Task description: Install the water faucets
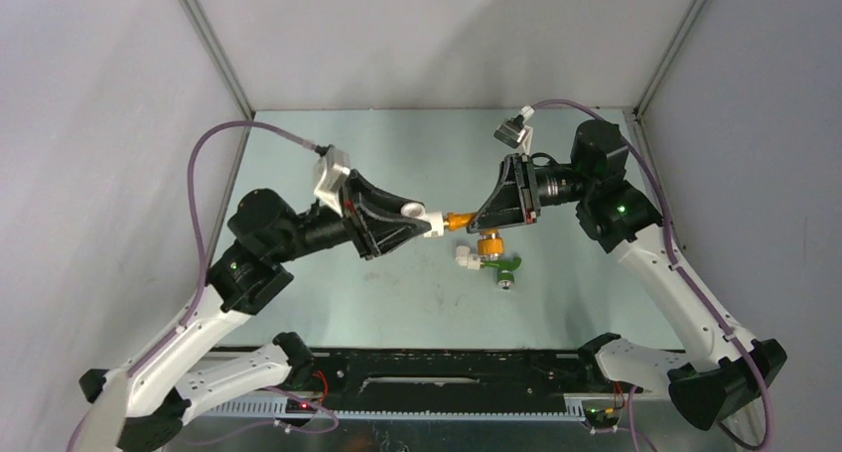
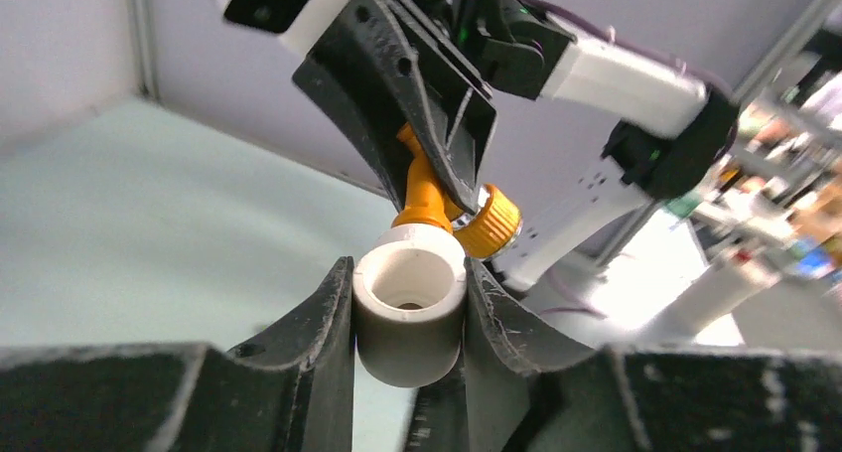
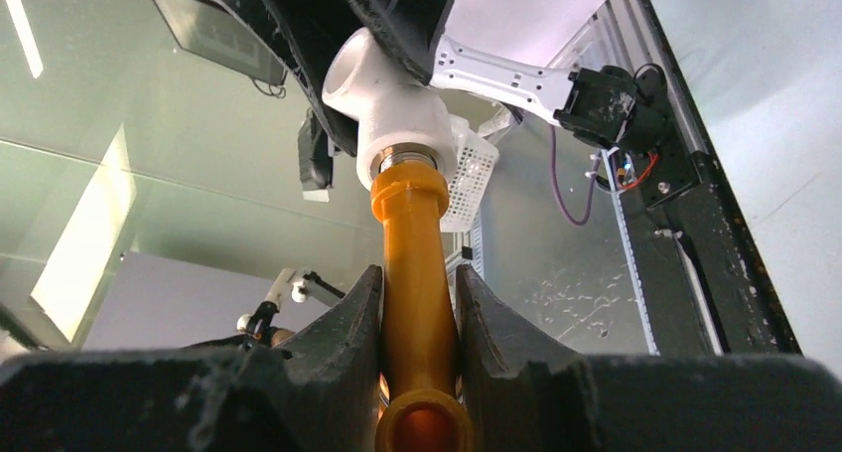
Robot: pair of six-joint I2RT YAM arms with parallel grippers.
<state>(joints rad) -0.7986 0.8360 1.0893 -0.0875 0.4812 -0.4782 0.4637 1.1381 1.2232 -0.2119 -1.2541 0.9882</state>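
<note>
I read left gripper [image 1: 425, 220] pinched on white elbow fitting [image 2: 410, 303] | right gripper [image 3: 418, 303] clamped around orange faucet [image 3: 417, 243] | faucet end touching fitting's mouth

Our left arm [image 1: 288, 235] reaches rightward from the near left, its gripper [image 1: 422, 219] clamped on a white elbow fitting [image 2: 410, 318]. Our right arm [image 1: 655, 258] reaches leftward, its gripper [image 1: 487, 219] pinching the orange faucet [image 3: 417, 273]. The fingertips nearly meet.

I see black on my left tool [image 1: 421, 218] and right tool [image 1: 479, 220], white on the elbow fitting [image 1: 433, 223], an orange faucet [image 1: 488, 243], a green faucet [image 1: 509, 266] and a pale mint desk [image 1: 377, 303].
</note>
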